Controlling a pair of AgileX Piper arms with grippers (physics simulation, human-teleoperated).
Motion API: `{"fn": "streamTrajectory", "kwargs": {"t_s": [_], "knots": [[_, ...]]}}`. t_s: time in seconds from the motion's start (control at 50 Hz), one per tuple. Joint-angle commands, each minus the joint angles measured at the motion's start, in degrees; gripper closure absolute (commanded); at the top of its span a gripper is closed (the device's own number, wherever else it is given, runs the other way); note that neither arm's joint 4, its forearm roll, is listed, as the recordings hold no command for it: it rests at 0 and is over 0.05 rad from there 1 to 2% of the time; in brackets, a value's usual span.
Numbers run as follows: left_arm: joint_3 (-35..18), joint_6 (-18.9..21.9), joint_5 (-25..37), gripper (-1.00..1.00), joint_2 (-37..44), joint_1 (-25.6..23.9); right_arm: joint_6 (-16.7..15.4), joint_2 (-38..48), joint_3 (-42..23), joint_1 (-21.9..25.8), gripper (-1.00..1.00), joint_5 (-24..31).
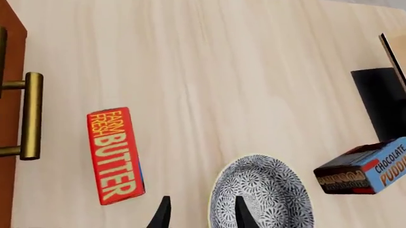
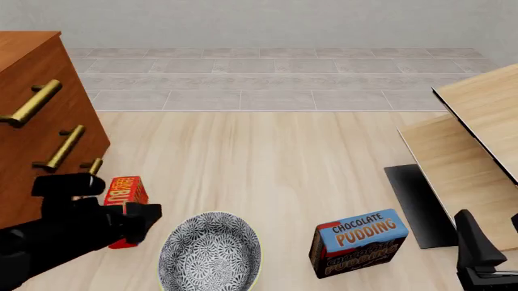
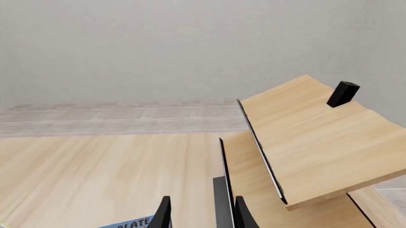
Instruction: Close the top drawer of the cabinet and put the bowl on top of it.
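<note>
The cabinet [image 2: 36, 130] stands at the left, and its top drawer [image 2: 33, 103], the one with the uppermost brass handle, looks flush with the cabinet face. The bowl [image 2: 210, 251] sits on the table near the front, left of centre. My left gripper [image 2: 142, 221] hovers open just left of the bowl. In the left wrist view the left gripper [image 1: 201, 213] straddles the near rim of the bowl [image 1: 266, 194], with one finger over the bowl and one over the table. My right gripper [image 2: 488, 245] is at the front right, and the right wrist view shows it [image 3: 201, 216] open and empty.
A red butter box [image 2: 125, 194] lies between the cabinet and the bowl. A chocolate pudding box [image 2: 358, 241] stands right of the bowl. Pale wooden boards [image 2: 477, 133] and a dark mat [image 2: 417, 206] fill the right side. A brass handle [image 1: 30, 116] shows in the left wrist view.
</note>
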Motion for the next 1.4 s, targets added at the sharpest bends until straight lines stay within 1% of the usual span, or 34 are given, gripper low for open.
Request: {"fn": "streamTrajectory", "kwargs": {"t_s": [0.02, 0.1, 0.26, 0.42, 0.52, 0.82, 1.14, 1.4], "knots": [[3.54, -1.73, -7.00, -1.00, 5.84, 0.34, 0.12, -0.03, -0.04, 0.10, -1.00, -0.09], [4.50, -2.05, -8.87, -1.00, 7.55, 0.53, 0.13, -0.03, -0.05, 0.14, -1.00, -0.04], [7.38, -3.75, -13.59, -1.00, 11.44, -0.76, 0.17, 0.00, -0.05, 0.25, -1.00, 0.01], [8.53, -5.13, -15.57, -1.00, 12.88, -1.98, 0.25, -0.02, 0.04, 0.20, -1.00, -0.10], [9.60, -5.94, -17.85, -1.00, 14.71, -2.84, 0.32, -0.02, -0.05, 0.17, -1.00, -0.05], [11.57, -7.69, -22.87, -1.00, 19.18, -4.01, 0.33, -0.02, -0.15, 0.41, -1.00, -0.01], [12.40, -9.25, -26.61, -1.00, 22.63, -5.53, 0.24, 0.00, -0.01, 0.43, -1.00, -0.03], [13.97, -11.41, -31.15, -1.00, 26.00, -7.50, -0.12, 0.02, 0.01, 0.68, -1.00, 0.16]]}}
